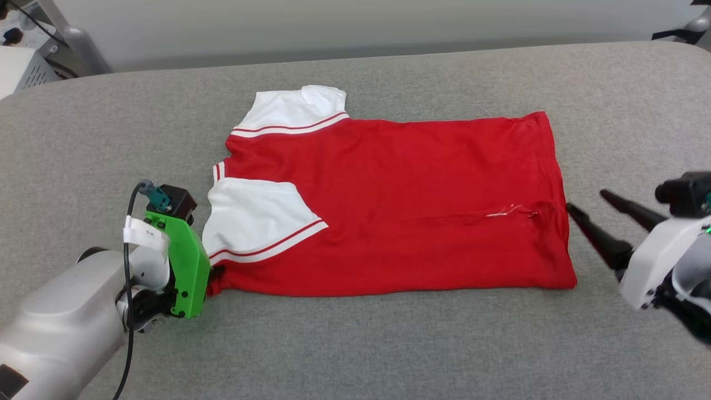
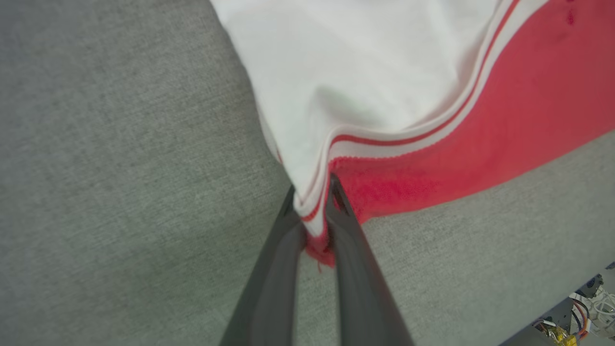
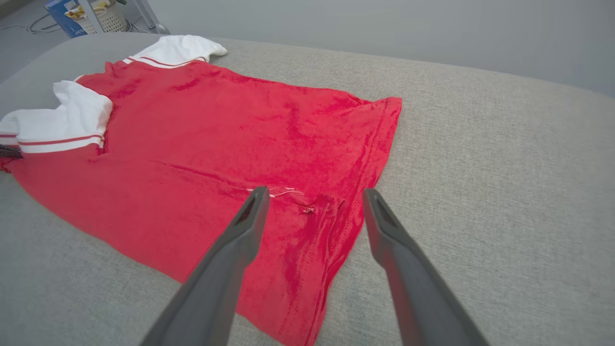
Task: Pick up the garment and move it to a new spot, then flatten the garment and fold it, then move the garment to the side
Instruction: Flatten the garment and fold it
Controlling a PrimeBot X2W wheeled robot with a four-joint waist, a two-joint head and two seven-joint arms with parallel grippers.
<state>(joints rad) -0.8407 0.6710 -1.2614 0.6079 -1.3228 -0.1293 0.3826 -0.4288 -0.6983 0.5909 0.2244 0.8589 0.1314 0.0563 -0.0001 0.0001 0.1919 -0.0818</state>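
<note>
- Head view: a grey cloth-covered worktop [image 1: 389, 344] runs back to a pale wall. The garment [image 1: 400, 205] lies flat on it, its long axis running from your left tool [image 1: 214, 278] across to your right tool [image 1: 586, 200]. The sleeves are at the left tool's end and the hem [image 1: 558, 200] is at the right tool's.
- Left wrist view: your left tool [image 2: 311, 202] is pinched closed on the garment's [image 2: 480, 144] corner, where the white sleeve [image 2: 360, 72] and its striped trim meet the red body. Cloth is bunched between the fingers, and the rest fans away ahead of the tips.
- Right wrist view: your right tool [image 3: 315, 192] stands wide open and holds nothing. The garment [image 3: 216, 144] spreads ahead and to its left, and the hem [image 3: 379, 144] runs down the view between the fingertips.
- Judgement: the left tool has its corner, so the coming move likely turns on the right tool, the nearer arm, closing on the hem just in front of it.
</note>
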